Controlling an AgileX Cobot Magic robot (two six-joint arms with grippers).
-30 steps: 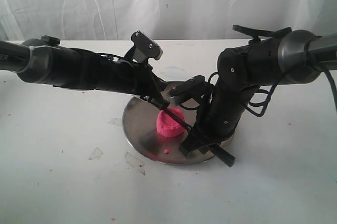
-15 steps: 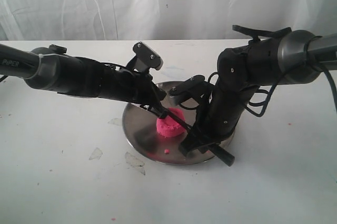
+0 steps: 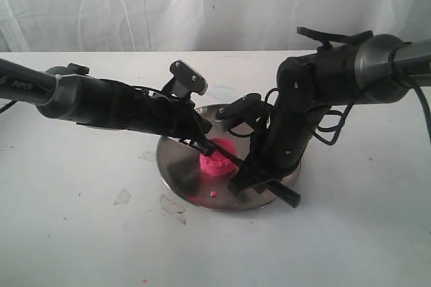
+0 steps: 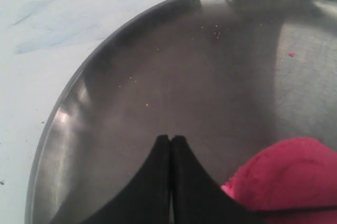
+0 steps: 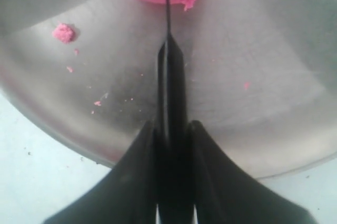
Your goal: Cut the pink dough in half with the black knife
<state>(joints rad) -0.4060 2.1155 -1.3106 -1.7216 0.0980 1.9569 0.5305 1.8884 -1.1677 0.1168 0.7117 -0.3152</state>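
Two arms meet over the steel plate point(image 3: 176, 160), and we have the pink dough point(image 3: 214, 160) sitting near its middle, one rounded lump. We see the right gripper point(image 5: 172, 129) clamped narrow on the handle of the black knife point(image 5: 170, 71), fingers pinching it from both sides, and the thin blade runs straight out to the dough and across it; how deep it sits we cannot tell. From the exterior view the knife slants over the lump, its handle end poking out past the plate's near rim on the right. Opposite, the left gripper point(image 4: 170, 139) has its fingers pressed tight together with nothing visible between them, tips low over the plate just beside the dough, near the blade's far end; whether it touches the blade we cannot tell. One tiny pink crumb point(image 5: 64, 32) lies on the plate, apart from the lump, towards the near rim. Underneath it all is a white table point(image 3: 81, 233).
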